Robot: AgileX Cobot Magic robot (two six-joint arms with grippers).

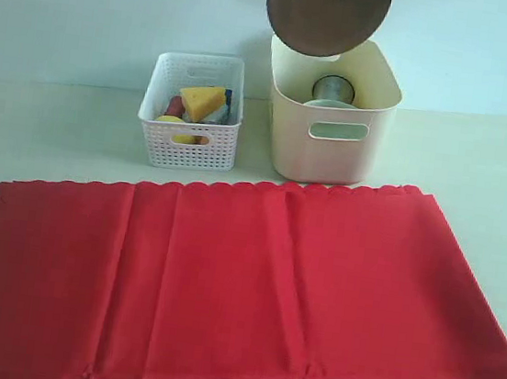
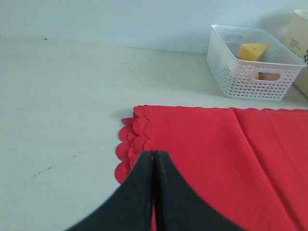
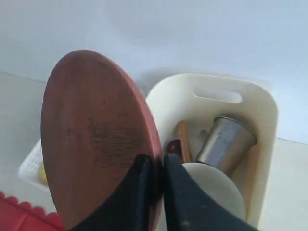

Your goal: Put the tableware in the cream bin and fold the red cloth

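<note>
Red cloth [image 1: 241, 290] lies spread flat on the table [image 1: 39, 126] at 6 o'clock. Beyond it the cream bin [image 1: 326, 161] stands at 1 o'clock with the steel cup [image 1: 333, 90] inside, and the white basket [image 1: 190, 140] sits just beside it at 11. The right gripper [image 3: 161, 166] pinches the rim of the wooden plate [image 1: 326, 13], tilted above the bin. The left gripper [image 2: 154, 154] is closed and empty short of the cloth's scalloped corner.
</note>
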